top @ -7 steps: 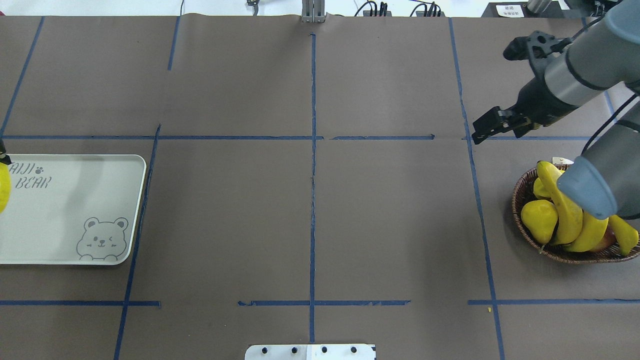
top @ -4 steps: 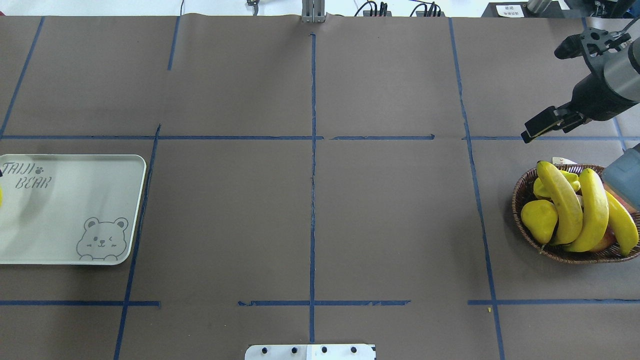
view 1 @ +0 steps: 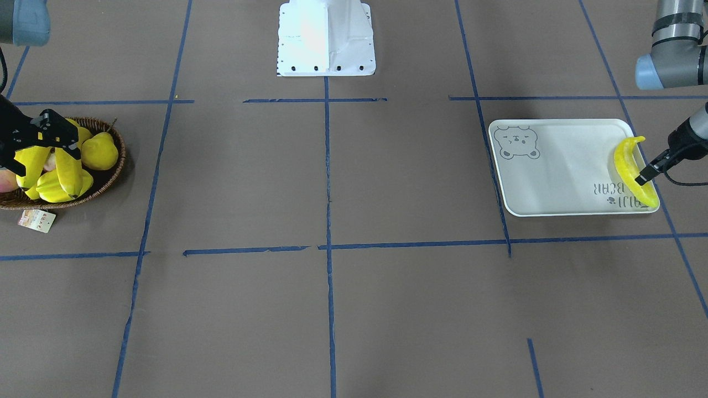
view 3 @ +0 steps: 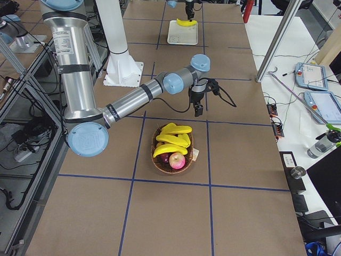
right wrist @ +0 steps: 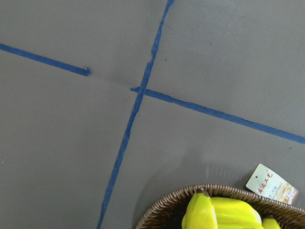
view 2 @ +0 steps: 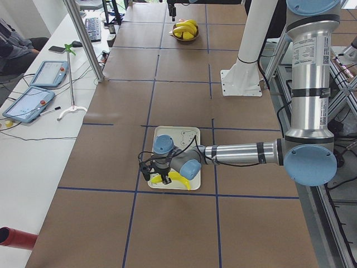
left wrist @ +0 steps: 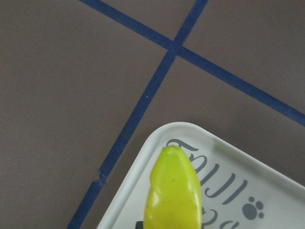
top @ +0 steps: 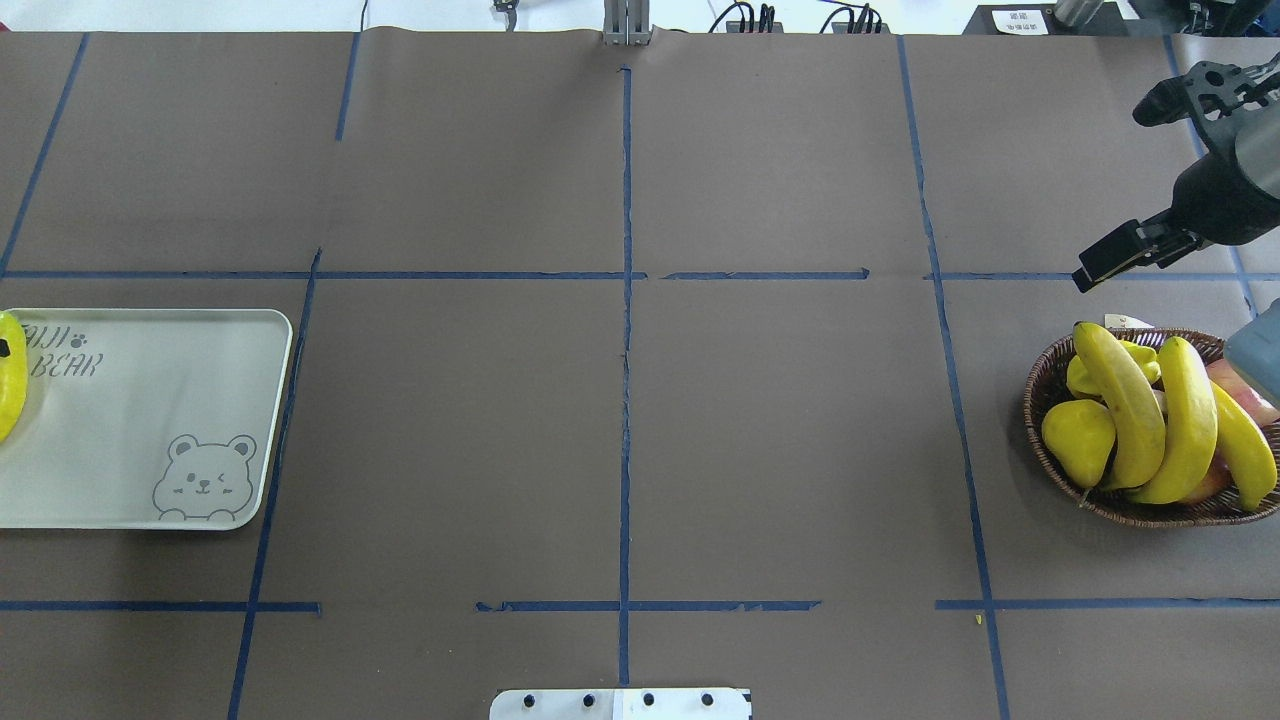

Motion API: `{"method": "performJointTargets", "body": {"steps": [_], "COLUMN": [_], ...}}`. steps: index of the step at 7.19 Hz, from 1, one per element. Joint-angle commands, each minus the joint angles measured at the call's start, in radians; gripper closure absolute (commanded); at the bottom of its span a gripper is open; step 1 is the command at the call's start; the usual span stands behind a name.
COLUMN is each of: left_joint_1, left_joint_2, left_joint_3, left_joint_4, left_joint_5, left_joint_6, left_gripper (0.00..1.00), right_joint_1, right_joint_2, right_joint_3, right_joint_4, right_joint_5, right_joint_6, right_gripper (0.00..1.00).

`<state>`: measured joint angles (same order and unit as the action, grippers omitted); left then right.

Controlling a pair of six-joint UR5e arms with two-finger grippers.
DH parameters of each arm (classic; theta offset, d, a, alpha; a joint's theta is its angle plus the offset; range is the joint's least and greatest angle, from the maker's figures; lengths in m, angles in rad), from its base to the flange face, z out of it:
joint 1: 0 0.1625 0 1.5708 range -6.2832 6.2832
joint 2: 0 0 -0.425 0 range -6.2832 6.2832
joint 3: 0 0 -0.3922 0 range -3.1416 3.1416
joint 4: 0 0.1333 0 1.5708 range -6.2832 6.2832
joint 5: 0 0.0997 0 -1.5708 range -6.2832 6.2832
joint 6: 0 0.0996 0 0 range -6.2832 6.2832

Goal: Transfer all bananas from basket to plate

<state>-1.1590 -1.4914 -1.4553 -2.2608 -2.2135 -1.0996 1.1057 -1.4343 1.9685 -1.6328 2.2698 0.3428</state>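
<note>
Movement was noted in both arms against the earlier overhead pictures. The right arm, which had lain across the basket (top: 1032, 400), was drawn back, so that the 3 bananas (top: 1128, 400) in it were uncovered. The right gripper (top: 1108, 262) was held beyond the far rim, above bare table, with jaws apart and nothing between them. The left gripper (view 1: 644, 178), which had been carried almost out of view, was brought down. Its banana (view 1: 626, 163) was laid on the plate (view 1: 558, 166) along the short edge by the lettering, 1 tip raised. It was judged to be letting go of that banana. 1 of 4 was thus all but delivered, and 3 were left. A pear (top: 1078, 435) and a red fruit (view 3: 177, 160) were also held in the basket, and a tag (view 1: 36, 220) was seen beside its rim.
</note>
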Motion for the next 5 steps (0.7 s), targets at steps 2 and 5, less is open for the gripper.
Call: {"method": "performJointTargets", "body": {"steps": [2, 5], "left_joint_1": [-0.002, -0.001], "left_joint_2": [0.003, 0.002], "left_joint_3": [-0.135, -0.203], "left_joint_4": [-0.02, -0.026], "left_joint_5": [-0.07, -0.074], "left_joint_6": [-0.003, -0.016], "left_gripper": [0.0, 0.0], "right_joint_1": [-0.009, -0.188], "right_joint_2": [-0.056, -0.122], "right_joint_3": [0.053, 0.09], "right_joint_4": [0.005, 0.156], "right_joint_5": [-0.097, -0.252], "right_joint_6": [0.013, 0.28], "right_gripper": [0.01, 0.02]}}
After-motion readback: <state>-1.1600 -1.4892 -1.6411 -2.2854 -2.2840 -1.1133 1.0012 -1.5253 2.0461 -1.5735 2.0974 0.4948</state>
